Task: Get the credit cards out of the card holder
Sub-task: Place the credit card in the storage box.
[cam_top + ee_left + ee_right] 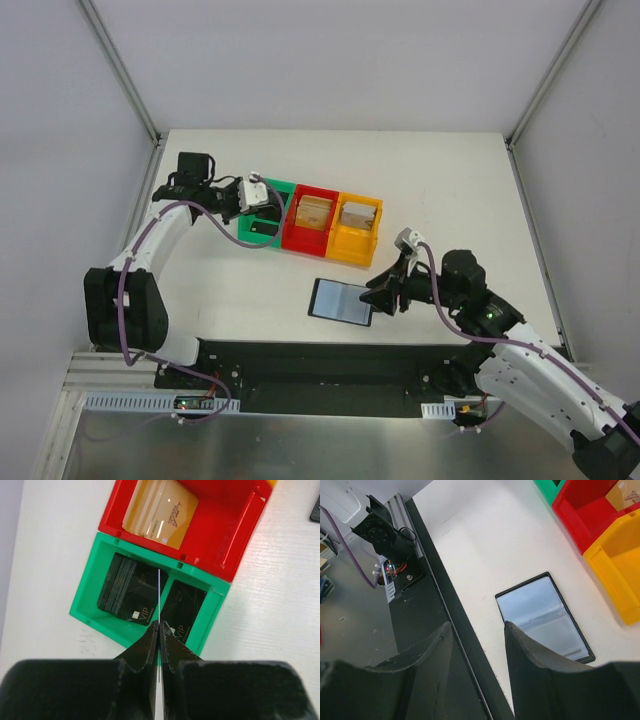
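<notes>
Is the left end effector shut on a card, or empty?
Shut on a card: the left end effector pinches its thin edge above the green bin.

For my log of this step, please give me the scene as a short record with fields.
left gripper: shut on a thin card, seen edge-on, above the green bin
right gripper: open, near the card holder, not touching it
green bin: black cards in both compartments
red bin: gold cards

Three bins (305, 244), one flat black panel (340, 301)
</notes>
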